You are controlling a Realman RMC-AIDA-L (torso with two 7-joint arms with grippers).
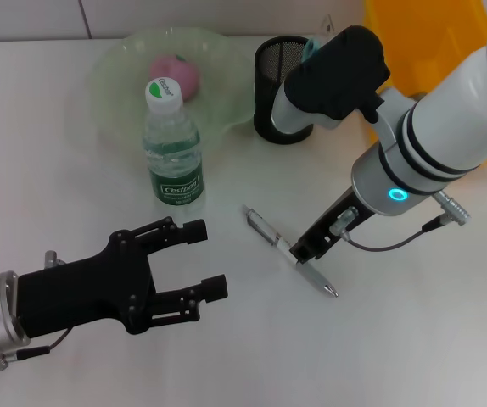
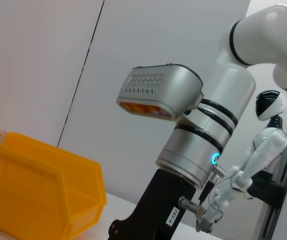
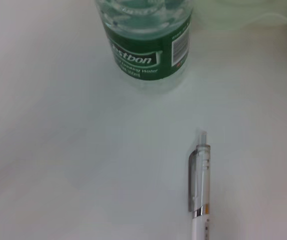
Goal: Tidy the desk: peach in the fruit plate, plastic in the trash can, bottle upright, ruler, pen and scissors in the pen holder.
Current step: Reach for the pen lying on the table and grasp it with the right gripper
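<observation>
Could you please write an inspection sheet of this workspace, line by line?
Surface: plain white desk.
Job's things: pink peach in pale green scalloped fruit plate; clear green-label bottle upright; silver-white pen lying flat; black mesh pen holder holds something light blue; yellow trash can behind.
Clutter: nothing seen.
Grippers: left gripper well above bare desk, jaws open; right gripper down at the pen.
Cables: grey cable by right wrist.
Surroundings: white wall; white humanoid robot.

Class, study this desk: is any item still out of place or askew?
Only the pen lies loose on the desk, under the right gripper. The bottle stands upright; the peach sits in the plate.
</observation>
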